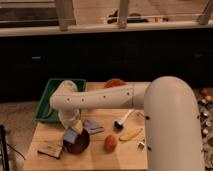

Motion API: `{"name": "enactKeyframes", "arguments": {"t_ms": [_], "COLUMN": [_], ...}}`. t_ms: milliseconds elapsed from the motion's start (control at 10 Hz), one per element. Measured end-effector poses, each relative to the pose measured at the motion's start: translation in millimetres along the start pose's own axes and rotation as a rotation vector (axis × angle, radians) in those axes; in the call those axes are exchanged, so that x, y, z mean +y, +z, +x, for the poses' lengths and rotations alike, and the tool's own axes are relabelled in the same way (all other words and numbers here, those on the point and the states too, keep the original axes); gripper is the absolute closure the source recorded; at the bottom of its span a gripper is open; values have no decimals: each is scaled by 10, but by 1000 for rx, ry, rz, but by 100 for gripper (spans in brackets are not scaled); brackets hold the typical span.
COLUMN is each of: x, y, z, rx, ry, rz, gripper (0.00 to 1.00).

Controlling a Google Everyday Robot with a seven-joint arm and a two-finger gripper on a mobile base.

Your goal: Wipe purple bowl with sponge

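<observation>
At the left rim of the purple bowl [82, 145], the tool [73, 130] grips the sponge [70, 136] (long axis roughly left-right, tilted).

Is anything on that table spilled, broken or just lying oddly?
Nothing stands out. The purple bowl sits upright on the wooden table, with no spill showing around it. The gripper hangs over the bowl's left rim, with the sponge right below it. The other items lie flat and look whole.
</observation>
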Motion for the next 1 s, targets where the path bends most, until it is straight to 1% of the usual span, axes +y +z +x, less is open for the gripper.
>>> {"name": "enactKeyframes", "arguments": {"t_ms": [300, 500, 800, 1000], "x": [66, 145, 415, 531], "y": [16, 8, -33, -97], "z": [-277, -416, -378, -326], "rx": [-22, -31, -25, -3], "ry": [-28, -22, 32, 61], "rz": [-16, -15, -15, -12], "gripper": [94, 94, 94, 94]}}
